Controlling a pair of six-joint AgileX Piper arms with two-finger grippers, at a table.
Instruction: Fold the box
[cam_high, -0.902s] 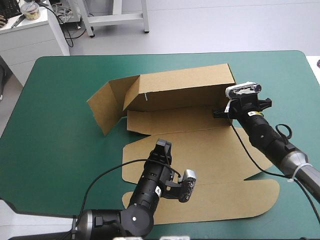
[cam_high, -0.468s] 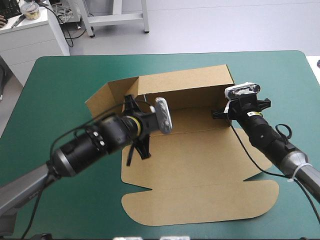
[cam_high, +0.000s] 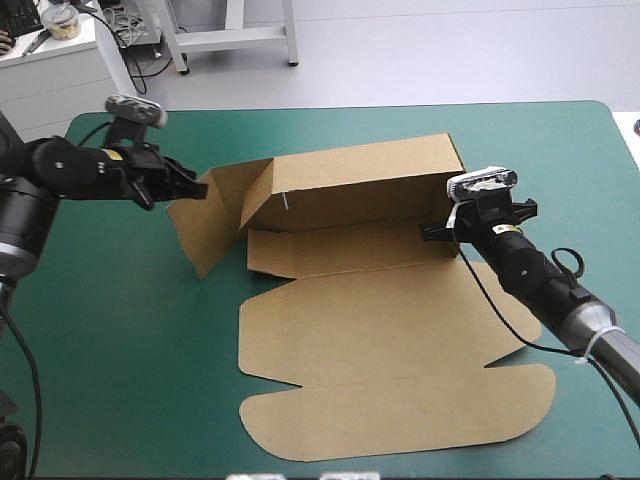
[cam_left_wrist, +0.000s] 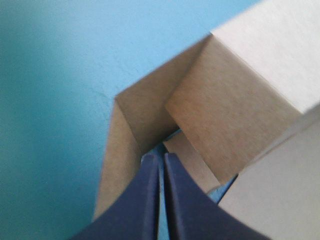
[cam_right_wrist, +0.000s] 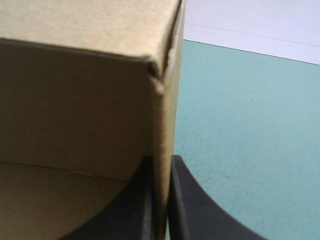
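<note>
Right wrist view: box (cam_right_wrist: 75, 100) mostly cropped, wall in right end effector (cam_right_wrist: 161, 159).

Raised back wall and side flap of the box (cam_high: 380, 330) block the frame's middle — left claw (cam_high: 200, 188) at one end, right claw (cam_high: 434, 229) at the other — with bare desk (cam_high: 110, 330) open around.

You have a table (cam_high: 120, 330) with a teal-green cover and rounded corners filling most of the high view. Beyond its far edge you see a pale grey floor (cam_high: 450, 50), evenly lit. At the far left stands a white cabinet (cam_high: 60, 85) with a small tub (cam_high: 62, 20) and dark cables (cam_high: 128, 38) on top. Beside it rise the white legs of a metal frame (cam_high: 235, 35).
</note>
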